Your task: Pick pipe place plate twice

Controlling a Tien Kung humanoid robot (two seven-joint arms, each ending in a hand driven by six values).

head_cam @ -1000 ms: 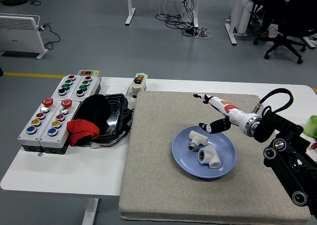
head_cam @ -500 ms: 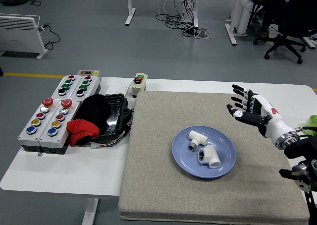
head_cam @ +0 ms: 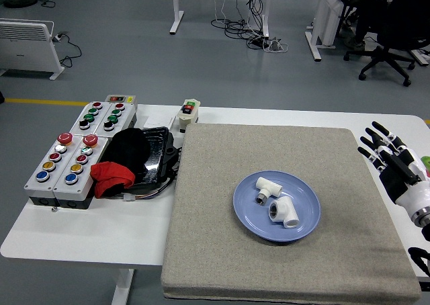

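- White-and-black right hand point(head_cam: 396, 165) sits at the mat's three o'clock edge, fingers point(head_cam: 373, 142) spread wide toward eleven o'clock, holding nothing, well apart from the plate.
- Grey felt mat point(head_cam: 215, 251) covers the white table point(head_cam: 80, 234)'s right part.
- Blue plate point(head_cam: 252, 218) lies near the mat's middle and holds both fittings.
- White tee pipe point(head_cam: 267, 187) lies in the plate's upper left, its long axis running ten to four o'clock, its side branch opening toward seven.
- White elbow pipe point(head_cam: 285, 213) lies just beside it at four o'clock; one opening faces nine, toward the rim.
- At the mat's nine o'clock a black tray point(head_cam: 156, 152) holds a black cloth point(head_cam: 127, 148) and red cloth point(head_cam: 111, 176).
- Button boxes point(head_cam: 67, 164) stand further toward nine.
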